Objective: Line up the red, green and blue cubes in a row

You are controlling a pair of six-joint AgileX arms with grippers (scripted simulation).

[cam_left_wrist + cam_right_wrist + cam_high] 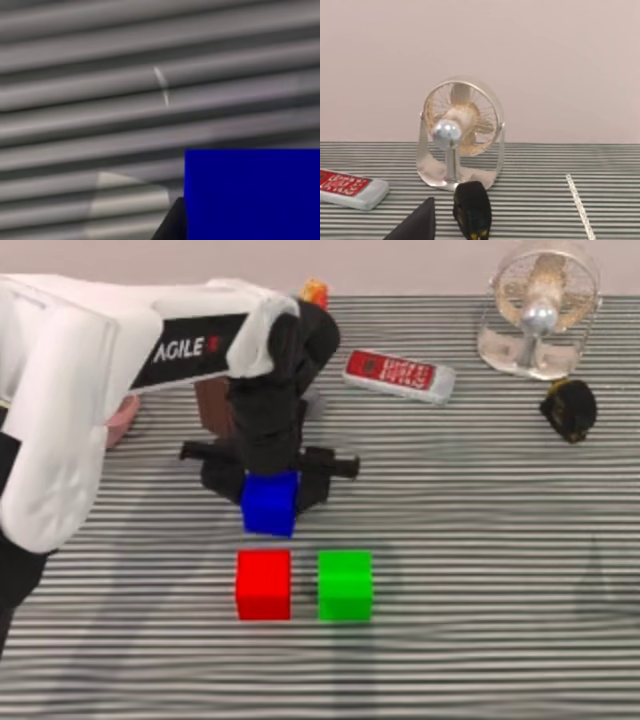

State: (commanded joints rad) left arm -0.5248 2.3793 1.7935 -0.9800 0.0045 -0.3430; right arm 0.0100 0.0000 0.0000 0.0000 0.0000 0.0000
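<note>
The red cube (264,584) and the green cube (345,585) sit side by side on the striped table, a small gap between them. Just behind the red cube is the blue cube (270,508), with my left gripper (270,490) reaching down over it and shut on it. In the left wrist view the blue cube (250,195) fills the corner, one dark fingertip (174,226) pressed to its side. My right arm is outside the top view and parked off to the right.
A brown block (212,405) stands behind the left arm, a red carton with an orange top (315,290) at the back. The red-and-white bar (400,375), a small fan (540,310) and a black tape measure (570,410) lie at the back right.
</note>
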